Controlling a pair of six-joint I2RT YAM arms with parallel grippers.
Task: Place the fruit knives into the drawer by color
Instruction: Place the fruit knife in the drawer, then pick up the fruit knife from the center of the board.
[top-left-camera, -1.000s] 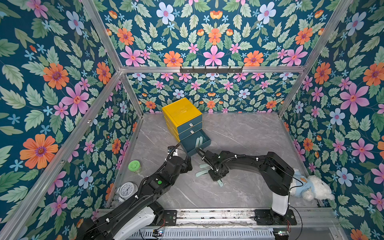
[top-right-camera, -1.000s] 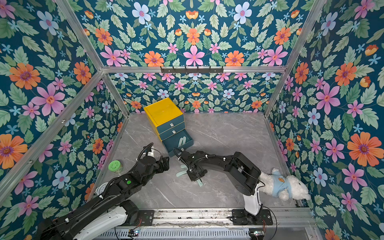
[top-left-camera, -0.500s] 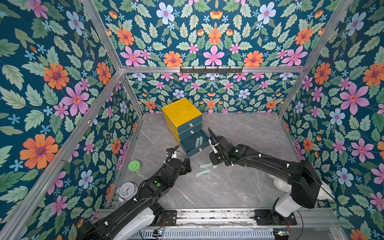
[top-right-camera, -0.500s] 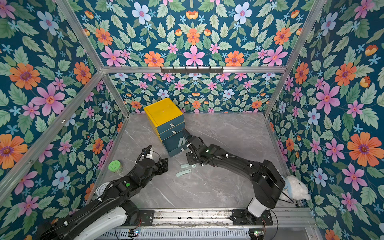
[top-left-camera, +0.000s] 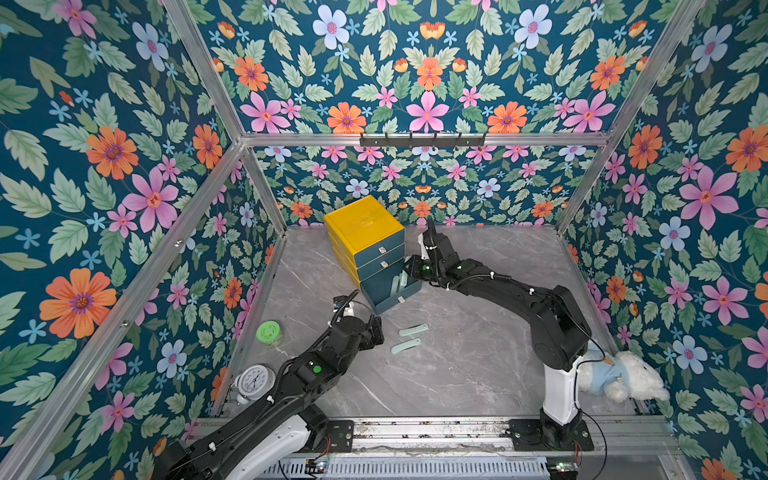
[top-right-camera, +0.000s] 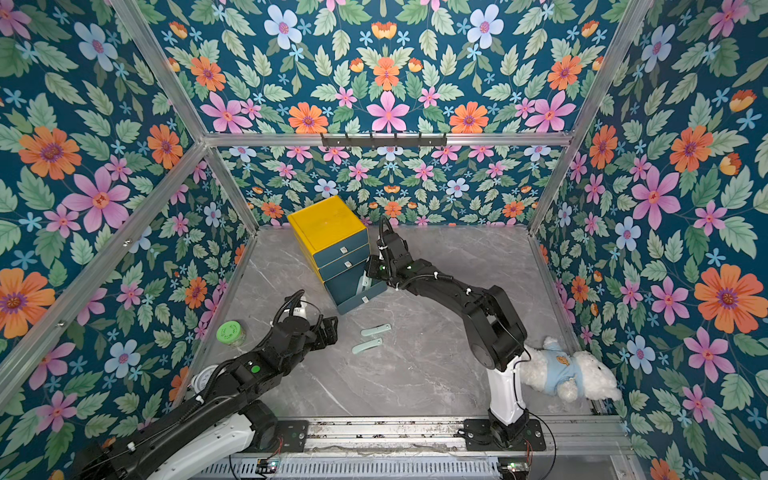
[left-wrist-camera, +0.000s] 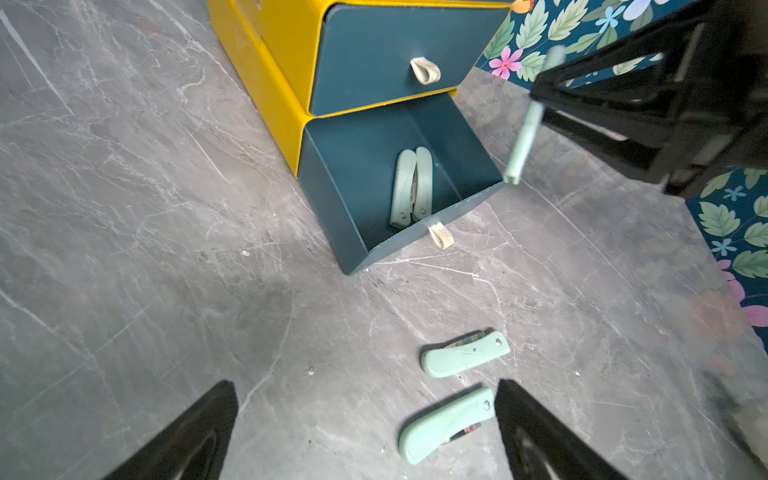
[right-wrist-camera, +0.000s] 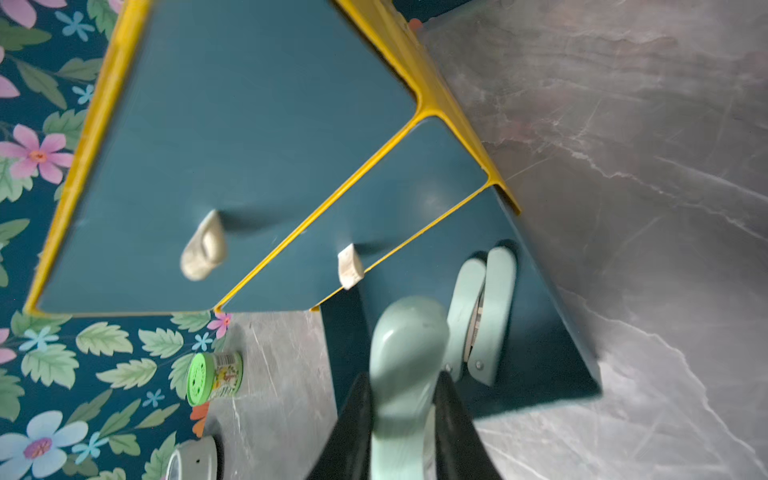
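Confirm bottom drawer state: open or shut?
Open. The bottom drawer is pulled out from the yellow cabinet, with two mint knives lying inside it; the middle drawer above sits flush.

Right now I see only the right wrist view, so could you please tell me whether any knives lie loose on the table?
Observer: Yes, two: one mint knife and a second mint knife, closer to the left gripper, both in front of the open bottom drawer.
Operator: Is the left gripper holding anything?
Observer: No, it is open and empty.
Operator: My right gripper will release its held mint knife first. Is anything beside my arm's base?
Observer: A white plush toy lies there.
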